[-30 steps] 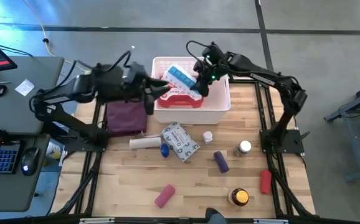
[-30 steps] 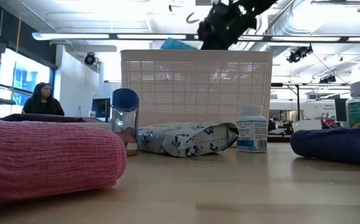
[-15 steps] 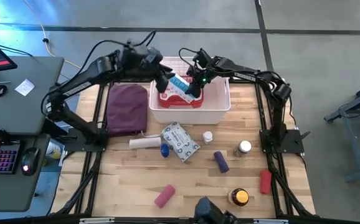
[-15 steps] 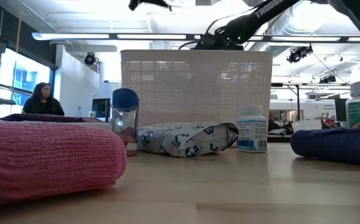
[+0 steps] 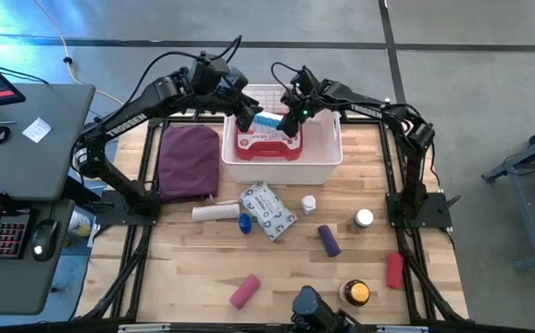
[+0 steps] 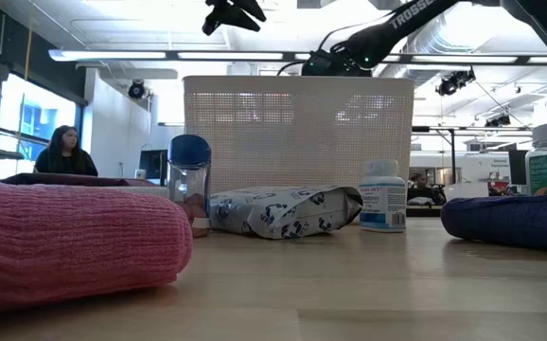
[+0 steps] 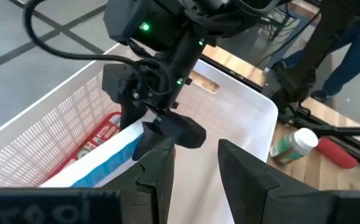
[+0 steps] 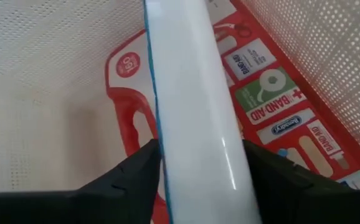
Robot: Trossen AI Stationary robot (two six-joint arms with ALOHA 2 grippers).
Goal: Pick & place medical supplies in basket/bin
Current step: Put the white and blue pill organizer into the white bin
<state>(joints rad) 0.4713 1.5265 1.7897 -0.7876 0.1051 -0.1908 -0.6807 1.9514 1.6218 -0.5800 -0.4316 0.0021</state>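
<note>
Blue-white box (image 5: 269,121) sits tilted inside the white basket (image 5: 325,165) at the far middle of the tabletop (image 5: 286,268), between the opening fingers of the right pincer (image 5: 290,123) and resting over the red first-aid case (image 8: 273,118). Left pincer (image 5: 246,118) hangs just beside it over the basket's left part, fingers narrowly parted and holding nothing. Wipes packet (image 5: 267,210), small bottles and rolls lie on the wood nearer the front, with the maroon pouch (image 5: 189,163) left of the basket.

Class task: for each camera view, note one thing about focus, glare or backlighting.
Low view: pink roll close and soft; bright ceiling lights backlight the basket. Right wrist view: blue-white box runs up the middle of the frame, fairly sharp, with sheen. High view: evenly lit, sharp.
</note>
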